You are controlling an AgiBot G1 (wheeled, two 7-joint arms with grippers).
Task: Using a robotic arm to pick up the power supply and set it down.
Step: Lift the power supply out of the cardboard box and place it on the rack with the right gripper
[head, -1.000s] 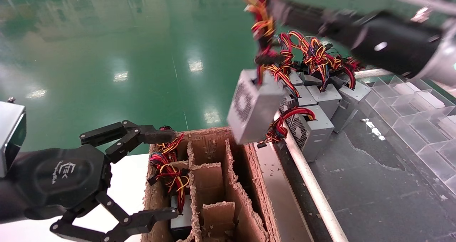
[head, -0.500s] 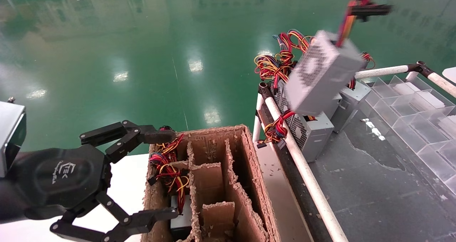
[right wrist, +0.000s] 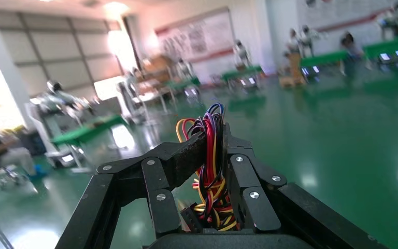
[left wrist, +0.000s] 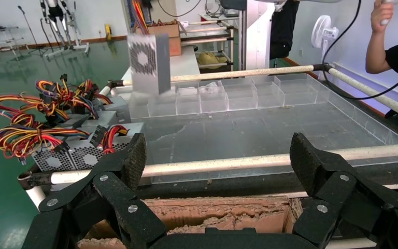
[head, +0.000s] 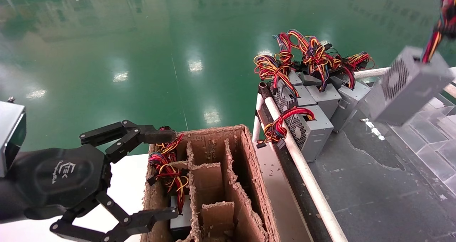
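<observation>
Your right gripper (right wrist: 215, 155) carries the power supply (head: 409, 87) by its wires (right wrist: 212, 171).
Fingers pinch the wire bundle; the box hangs above the clear dividers (head: 433, 135) at the tabletop's right edge. Left gripper (head: 156, 174) idles, fingers spread.

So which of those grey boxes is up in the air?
The power supply at the far right, dangling by its wires from the right end effector above the clear tray. The others sit bunched by the rail.

We are losing the right gripper (right wrist: 215, 155) beyond the head view's edge; the hanging power supply (head: 409, 87) is blurring.
</observation>
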